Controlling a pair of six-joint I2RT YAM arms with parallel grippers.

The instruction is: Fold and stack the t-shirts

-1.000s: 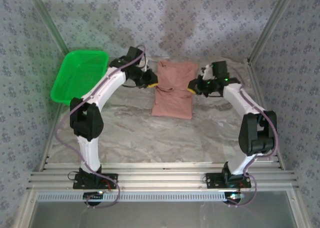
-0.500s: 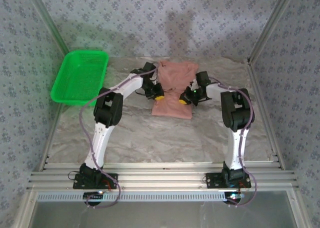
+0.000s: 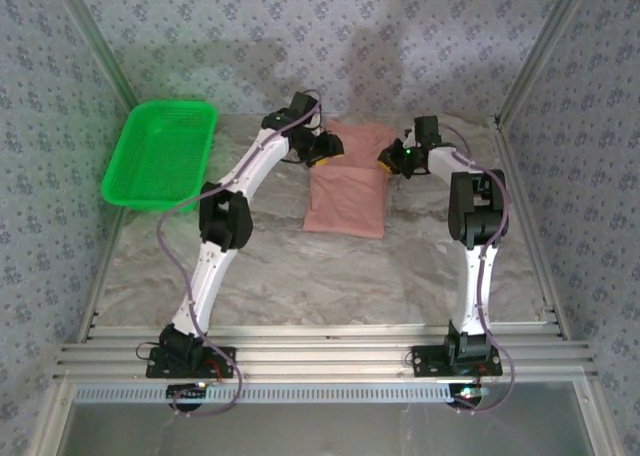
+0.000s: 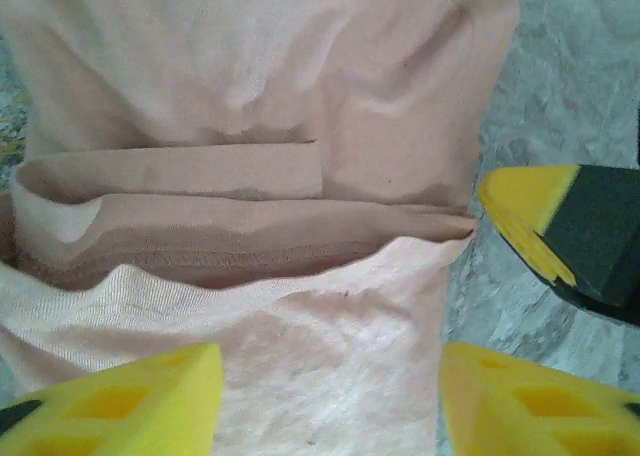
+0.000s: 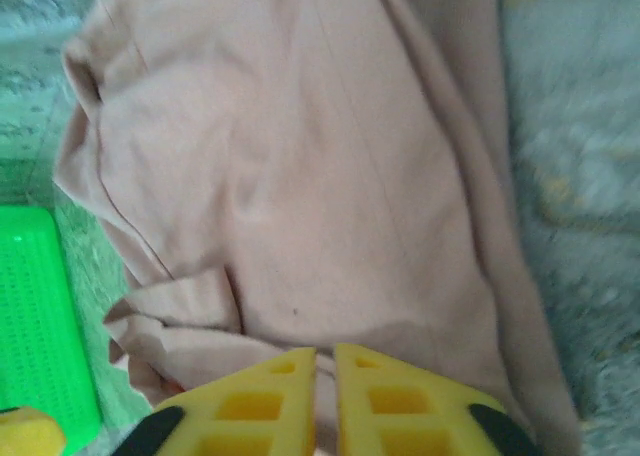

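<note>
The folded salmon-pink t-shirt (image 3: pixel 347 181) lies on the marbled desk (image 3: pixel 300 266), toward its far middle, between the two arms; the left fingers (image 4: pixel 150 401) stand wide apart above its layered edge, holding nothing. The right fingers (image 5: pixel 260 406) are at the opposite side - almost together, a thin slit between them; I cannot tell whether they pinch cloth. A green basket (image 3: pixel 160 156) sits far left, well apart.

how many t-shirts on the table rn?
1. The pink t-shirt lies folded at the far middle of the table, its far end between the left claw and the right claw. Its folded layers could hide another; cannot tell.
</note>
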